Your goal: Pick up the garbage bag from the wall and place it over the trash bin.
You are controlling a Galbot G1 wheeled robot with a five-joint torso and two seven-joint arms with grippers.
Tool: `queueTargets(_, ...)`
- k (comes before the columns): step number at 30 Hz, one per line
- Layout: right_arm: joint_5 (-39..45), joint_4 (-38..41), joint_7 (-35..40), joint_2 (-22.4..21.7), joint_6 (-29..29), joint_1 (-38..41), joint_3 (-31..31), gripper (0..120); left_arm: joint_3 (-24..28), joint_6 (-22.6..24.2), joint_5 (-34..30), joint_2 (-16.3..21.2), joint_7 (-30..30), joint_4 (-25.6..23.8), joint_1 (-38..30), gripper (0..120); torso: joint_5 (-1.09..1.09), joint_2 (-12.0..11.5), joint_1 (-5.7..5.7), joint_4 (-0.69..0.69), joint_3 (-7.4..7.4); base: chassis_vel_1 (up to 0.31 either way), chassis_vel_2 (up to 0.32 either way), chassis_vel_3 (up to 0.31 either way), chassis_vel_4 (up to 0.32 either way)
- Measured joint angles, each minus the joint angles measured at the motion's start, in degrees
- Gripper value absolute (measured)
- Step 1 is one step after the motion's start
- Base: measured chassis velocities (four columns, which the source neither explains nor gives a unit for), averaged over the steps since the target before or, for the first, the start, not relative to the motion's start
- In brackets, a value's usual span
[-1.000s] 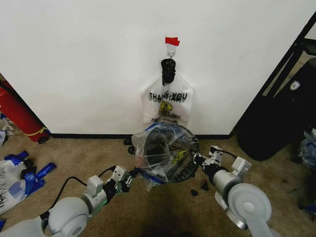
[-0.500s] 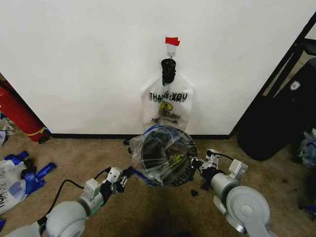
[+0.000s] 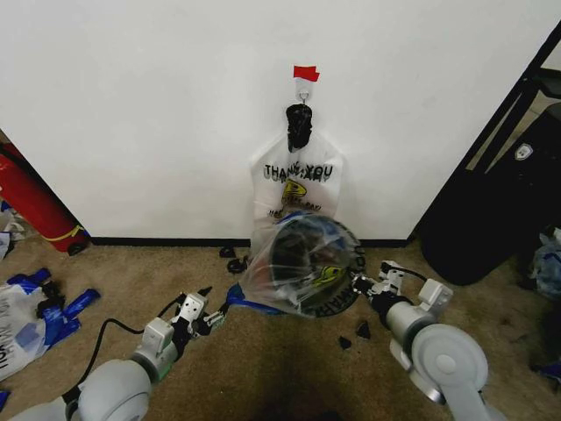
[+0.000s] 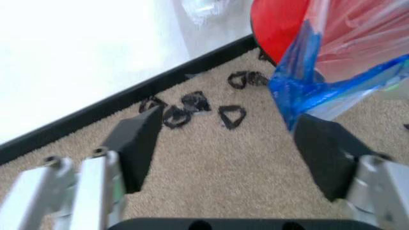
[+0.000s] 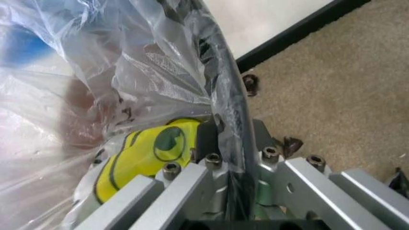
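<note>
Well above the tan carpet nearest the robot, the left gripper [image 3: 203, 317] hovers at the left, its two dark padded fingers spread wide with nothing between them. In the left wrist view a blue handle of the garbage bag [image 4: 300, 86] hangs just beside one pad [image 4: 323, 153]; whether it touches cannot be told. Small black scraps [image 4: 191, 108] lie on the carpet near the baseboard [image 4: 128, 100].

To the right, the right gripper [image 3: 366, 285] is closed on the rim of the trash bin [image 3: 302, 259], pinching the black wire rim and the bag's film together. The bin stands roughly upright, its round mouth facing up. The garbage bag [image 3: 307, 263], thin, crinkly and clear with a yellow-and-black print, is drawn over the mouth, and a blue handle trails down left toward the left gripper. In the right wrist view the plastic [image 5: 128, 96] wrinkles tightly against the curved rim [image 5: 227, 96].

Open carpet lies in front of the bin between the two arms. Beyond, a white "THANK YOU" bag [image 3: 298, 184] hangs flat on the white wall from a hook [image 3: 303, 90] under red tape [image 3: 305, 73]. A large black bulk [image 3: 500, 202] crowds the right side, and blue and white bags [image 3: 35, 316] lie at far left.
</note>
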Motion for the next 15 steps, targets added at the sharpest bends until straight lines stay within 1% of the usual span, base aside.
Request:
queueTargets(3,-0.01,-0.87,0.08,0.33,0.26,0.28,0.34,0,-0.01,-0.64,-0.96,0.63,0.23,-0.29,-0.66,93,0.00,0.00,0.00,0.00,0.00,0.000,0.000,0.000,0.000)
queueTargets(4,-0.01,-0.87,0.08,0.33,0.26,0.28,0.34,0,-0.01,-0.64,-0.96,0.63,0.23,-0.29,-0.66,93,0.00,0.00,0.00,0.00,0.00,0.000,0.000,0.000,0.000)
queueTargets(6,-0.24,-1.27,0.16,0.60,0.37,0.46,0.23,0,0.32,-1.29,-0.97,1.19,1.51,-0.56,-0.53,99,0.01,0.00,0.00,0.00,0.00,0.000,0.000,0.000,0.000)
queueTargets(8,-0.54,-1.40,0.21,0.83,0.40,0.65,0.02,0,0.87,-1.64,-0.45,1.53,3.44,-0.63,-0.35,100,0.00,0.00,0.00,0.01,0.00,0.000,0.000,0.000,0.000)
queueTargets(9,-0.54,-1.40,0.21,0.83,0.40,0.65,0.02,0,0.87,-1.64,-0.45,1.53,3.44,-0.63,-0.35,100,0.00,0.00,0.00,0.01,0.00,0.000,0.000,0.000,0.000)
queueTargets(11,-1.02,-1.59,0.21,0.95,0.41,0.98,-0.33,0,1.56,-1.60,-0.20,1.72,6.37,-0.82,-0.58,100,-0.01,0.00,0.00,0.01,0.00,0.000,0.000,0.000,0.000)
queueTargets(13,-1.75,-1.79,0.16,1.05,0.43,1.14,-0.88,0,2.63,-1.88,0.22,2.35,11.49,-1.08,-1.56,100,-0.01,0.00,0.00,0.00,0.00,0.000,0.000,0.000,0.000)
queueTargets(14,-1.75,-1.79,0.16,1.05,0.43,1.14,-0.88,0,2.63,-1.88,0.22,2.35,11.49,-1.08,-1.56,100,-0.01,0.00,0.00,0.00,0.00,0.000,0.000,0.000,0.000)
queueTargets(15,-1.92,-1.82,0.14,1.12,0.43,1.14,-1.01,0,2.96,-2.42,0.65,2.68,13.15,-1.07,-1.86,100,0.00,0.00,0.00,0.00,0.00,0.000,0.000,0.000,0.000)
